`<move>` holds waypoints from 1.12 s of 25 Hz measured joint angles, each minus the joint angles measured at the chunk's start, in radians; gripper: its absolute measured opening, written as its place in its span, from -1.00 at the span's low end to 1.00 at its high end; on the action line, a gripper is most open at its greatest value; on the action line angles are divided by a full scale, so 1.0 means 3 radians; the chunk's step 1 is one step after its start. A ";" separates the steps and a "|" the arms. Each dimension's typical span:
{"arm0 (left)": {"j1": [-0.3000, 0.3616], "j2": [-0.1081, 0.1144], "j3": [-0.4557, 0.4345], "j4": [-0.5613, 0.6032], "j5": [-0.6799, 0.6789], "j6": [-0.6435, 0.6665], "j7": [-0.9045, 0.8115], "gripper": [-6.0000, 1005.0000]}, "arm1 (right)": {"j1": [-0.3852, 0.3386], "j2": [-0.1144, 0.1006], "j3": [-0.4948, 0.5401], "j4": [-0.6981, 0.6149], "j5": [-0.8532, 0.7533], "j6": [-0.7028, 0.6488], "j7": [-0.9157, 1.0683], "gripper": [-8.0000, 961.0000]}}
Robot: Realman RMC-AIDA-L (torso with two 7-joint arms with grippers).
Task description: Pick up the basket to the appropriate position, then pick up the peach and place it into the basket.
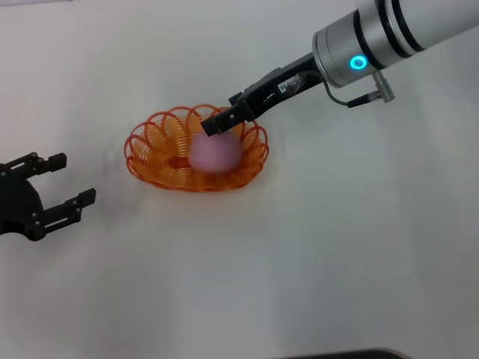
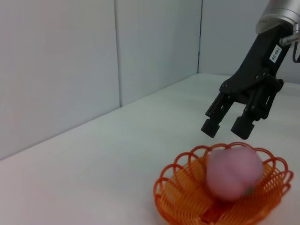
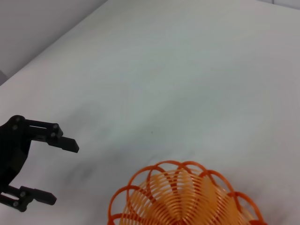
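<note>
The orange wire basket (image 1: 150,146) sits on the white table, left of centre. The pink peach (image 1: 215,153) lies inside it, toward its right side. My right gripper (image 1: 218,125) hangs just above the peach with its fingers apart and nothing between them. The left wrist view shows this gripper (image 2: 226,127) open a short way over the peach (image 2: 233,172), which rests in the basket (image 2: 178,190). My left gripper (image 1: 75,177) is open and empty just above the table to the left of the basket. The right wrist view shows it (image 3: 63,172) beyond the basket rim (image 3: 140,183).
The white table (image 1: 337,262) stretches around the basket. A pale wall (image 2: 70,70) stands behind the table in the left wrist view. A dark edge (image 1: 352,354) shows at the near side.
</note>
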State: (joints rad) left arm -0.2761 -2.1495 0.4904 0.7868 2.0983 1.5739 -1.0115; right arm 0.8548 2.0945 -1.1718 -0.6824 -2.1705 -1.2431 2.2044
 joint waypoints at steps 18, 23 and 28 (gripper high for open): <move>-0.0042 0.0032 -0.0003 -0.0072 -0.0001 0.0002 -0.0016 0.44 | -0.0486 -0.0030 0.0194 -0.0473 0.0393 -0.0336 -0.0266 0.93; -0.0056 0.0038 -0.0017 -0.0113 -0.0019 0.0013 -0.0028 0.44 | -0.0877 -0.0032 0.0375 -0.0688 0.0820 -0.0559 -0.0685 0.92; -0.0048 0.0042 -0.0069 -0.0136 -0.0021 0.0027 -0.0064 0.44 | -0.1188 -0.0034 0.0603 -0.0679 0.0946 -0.0772 -0.1217 0.92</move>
State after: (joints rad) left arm -0.2906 -2.1368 0.4698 0.7458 2.0921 1.5819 -1.0307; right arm 0.4983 2.0843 -0.9909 -0.8861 -1.8866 -1.4747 1.8392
